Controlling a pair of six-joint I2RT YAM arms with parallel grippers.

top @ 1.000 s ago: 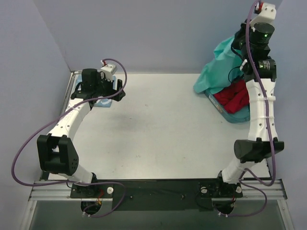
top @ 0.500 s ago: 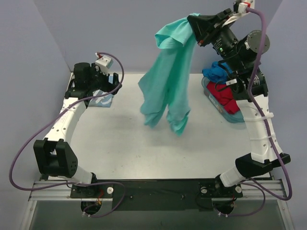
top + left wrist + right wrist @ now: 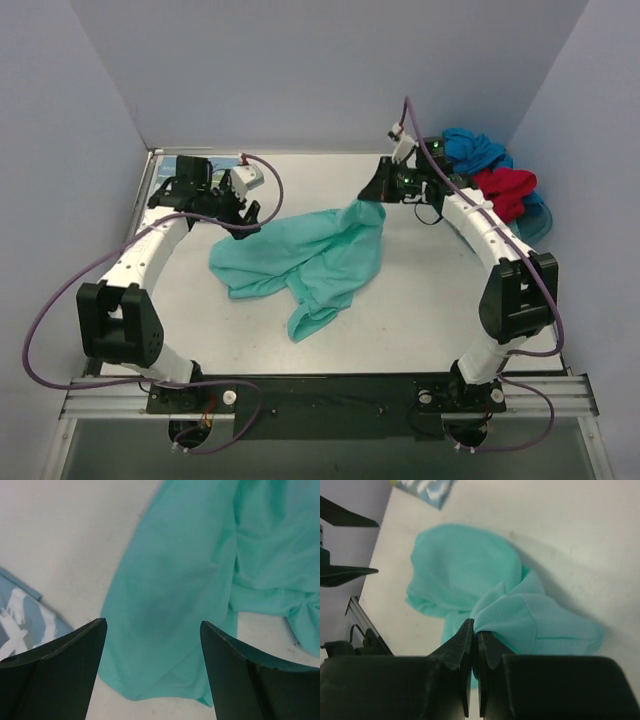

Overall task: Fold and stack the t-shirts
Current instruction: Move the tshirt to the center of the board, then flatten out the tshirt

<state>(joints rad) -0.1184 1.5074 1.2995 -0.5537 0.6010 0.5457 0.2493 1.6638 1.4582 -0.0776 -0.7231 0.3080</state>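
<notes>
Since half a second ago, the mint-green t-shirt [image 3: 310, 260] has dropped from mid-air and lies crumpled across the desk [image 3: 420, 320] centre. The right gripper [image 3: 372, 192] is clenched on one edge of the cloth, a pinch that lets the garment be drawn flat. The left gripper [image 3: 152, 630] hangs released above the shirt's left end, jaws wide, apparently placed for a second hold. The red t-shirt [image 3: 508, 188] and bright blue t-shirt [image 3: 472, 148] wait in the tray [image 3: 540, 222] at the far right corner. The lettered t-shirt [image 3: 22, 622] lies near the far left corner.
</notes>
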